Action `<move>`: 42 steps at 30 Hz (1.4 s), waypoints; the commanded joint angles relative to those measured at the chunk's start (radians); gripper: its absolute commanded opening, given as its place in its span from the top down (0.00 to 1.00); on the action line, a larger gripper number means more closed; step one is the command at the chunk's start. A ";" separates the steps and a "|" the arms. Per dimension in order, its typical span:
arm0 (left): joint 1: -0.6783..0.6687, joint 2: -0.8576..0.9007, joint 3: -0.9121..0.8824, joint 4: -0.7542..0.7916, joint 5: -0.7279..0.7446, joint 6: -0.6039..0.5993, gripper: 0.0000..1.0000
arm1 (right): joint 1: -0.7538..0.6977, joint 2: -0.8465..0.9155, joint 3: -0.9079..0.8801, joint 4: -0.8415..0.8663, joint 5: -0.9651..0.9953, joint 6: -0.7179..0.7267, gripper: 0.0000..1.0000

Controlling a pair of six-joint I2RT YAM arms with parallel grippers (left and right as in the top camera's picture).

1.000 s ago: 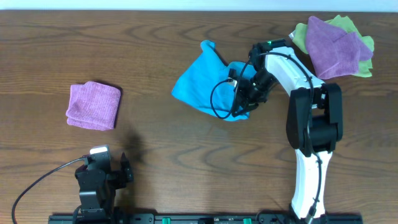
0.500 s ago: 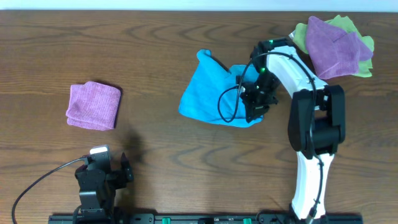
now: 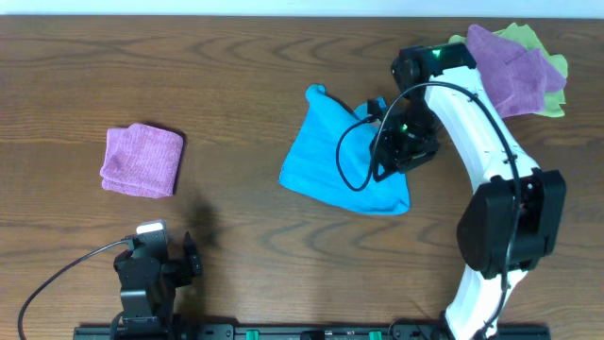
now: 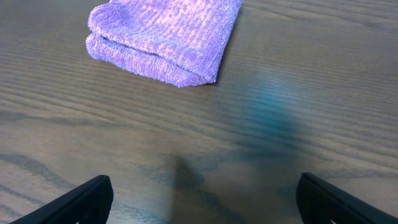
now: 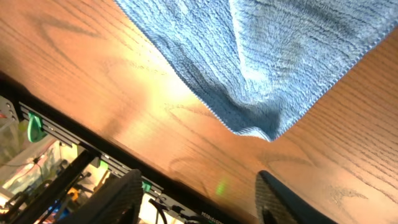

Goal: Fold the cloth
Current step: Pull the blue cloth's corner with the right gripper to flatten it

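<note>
**Cloth** (image 3: pixel 326 156): sky-blue and fuzzy.
- Position: on the worktop (image 3: pixel 236 57), a little right of centre. It lay as a rumpled wedge with one corner pointing toward the far edge.
- Change: over the last second it had slid to the right and slightly toward the near edge. It lay wider and flatter than it had a second before.

**Right arm** (image 3: pixel 477 127)
- Change: it had swung outward to its own right. Its wrist had travelled with the cloth and hung over the cloth's right-hand edge.
- Right jaws: from the wrist view they stood apart with bare wood between the tips. A cloth corner (image 5: pixel 255 118) lay just ahead of them, not between them.
- Judgement: the dragging hold looked to have been let go.

**Left arm** (image 3: pixel 146 274)
- Position: parked at the near edge on the left, where it had been a second earlier.
- Left jaws: spread wide over bare wood, gripping nothing.

**Folded purple cloth** (image 3: pixel 142 161): well to the left and not moved. It showed just ahead in the left wrist view.

**Pile at the far right**: a purple cloth (image 3: pixel 505 71) lay over a lime-green cloth (image 3: pixel 521 36). It lay as before, with the right arm's upper joint just beside it.

**State of the task**: no fold had been made. The change amounted to repositioning and spreading the cloth. It appeared to need further flattening before a corner could be carried across.
</note>
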 commanded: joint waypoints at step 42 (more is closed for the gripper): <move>-0.004 -0.006 -0.015 -0.010 -0.013 0.021 0.05 | -0.078 0.230 -0.005 0.822 0.192 0.164 0.49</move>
